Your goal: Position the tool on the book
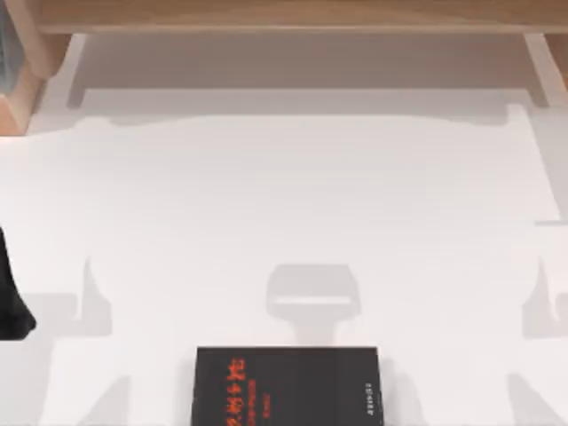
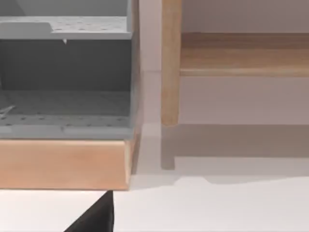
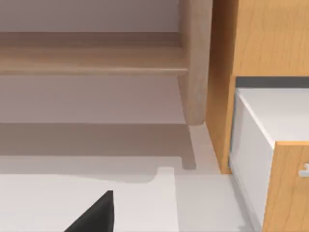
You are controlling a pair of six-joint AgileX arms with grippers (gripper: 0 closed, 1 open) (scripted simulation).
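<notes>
The book sits flat at the table's near edge, about centre, partly cut off, so its long axis is unclear. Left arm is a dark shape at the left edge, well apart from it. Can't tell either gripper's state. Wooden shelf at the far side.

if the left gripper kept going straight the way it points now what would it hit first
Probably the wooden cabinet with grey perforated shelves, just past the bare white table. The left gripper's dark tip shows at the frame's edge; depth is unclear.
</notes>
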